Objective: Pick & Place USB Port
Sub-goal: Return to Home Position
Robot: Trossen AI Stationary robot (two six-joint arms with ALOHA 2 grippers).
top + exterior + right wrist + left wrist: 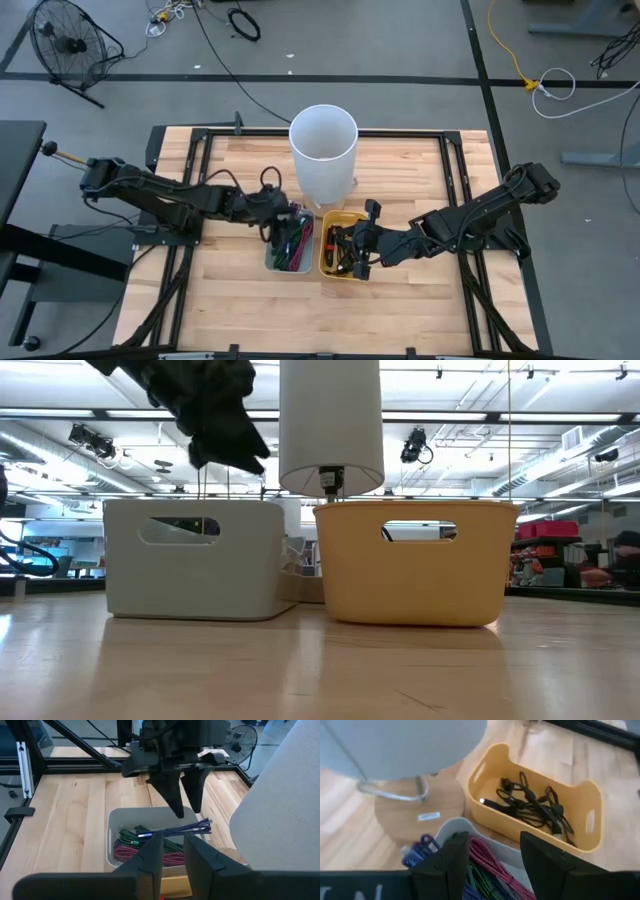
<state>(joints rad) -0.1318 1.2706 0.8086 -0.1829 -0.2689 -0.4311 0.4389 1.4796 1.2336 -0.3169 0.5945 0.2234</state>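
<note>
Low view: bin walls hide all contents. Gray bin holds the purple cable with green and pink ones; yellow bin holds black cables. Left gripper above gray bin, jaws apart, empty. Right gripper over yellow bin, jaws narrowly apart.

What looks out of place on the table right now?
The purple cable bundle sits high at the end of the gray bin nearest the lamp, seemingly on the rim rather than down inside. Nothing else stands out.

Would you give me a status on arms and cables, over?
Left gripper open above gray bin. Right gripper open over yellow bin. Purple cable in gray bin, black cables in yellow. Lamp close behind bins.
</note>
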